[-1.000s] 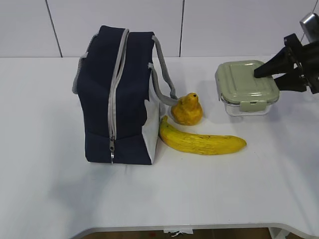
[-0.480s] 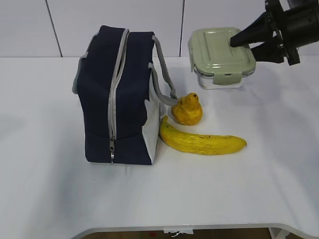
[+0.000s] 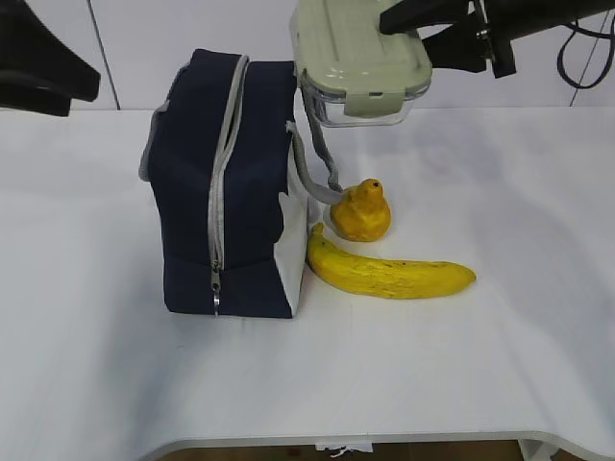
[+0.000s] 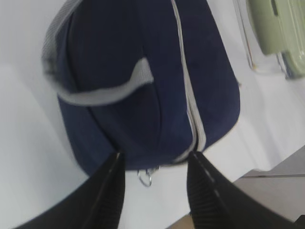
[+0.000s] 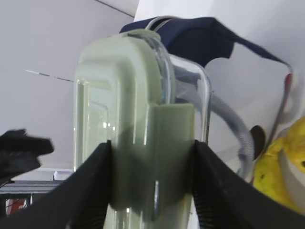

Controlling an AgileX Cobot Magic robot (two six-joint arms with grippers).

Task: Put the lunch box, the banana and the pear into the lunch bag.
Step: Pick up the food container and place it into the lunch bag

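Progress: nothing is in the lunch bag (image 3: 226, 182) yet, and its grey zipper (image 3: 223, 163) looks open along the top and down the front, so by my reading it need not be unzipped before anything can go in. The lunch box (image 3: 360, 60) is airborne, at about 1 o'clock from the bag's top, clamped in the right gripper (image 3: 423, 29); the right wrist view shows both fingers pressed against the green lid's clip side, with the box edge-on between them. The pear (image 3: 361, 211) sits on the table (image 3: 480, 365) at 3 o'clock from the bag, just beside the grey strap; the banana (image 3: 389, 272) lies at 6 o'clock from the pear, its near end touching or almost touching the bag's white side panel. Both fruit are untouched. Right arm enters from the upper right corner, reaching level toward 9 o'clock. Left gripper (image 4: 155, 191) hangs in the air to the upper left of the bag, fingers spread and holding nothing, with the ring pull (image 4: 145, 179) in sight between them; its arm shows as a dark shape at 10 o'clock in the exterior view
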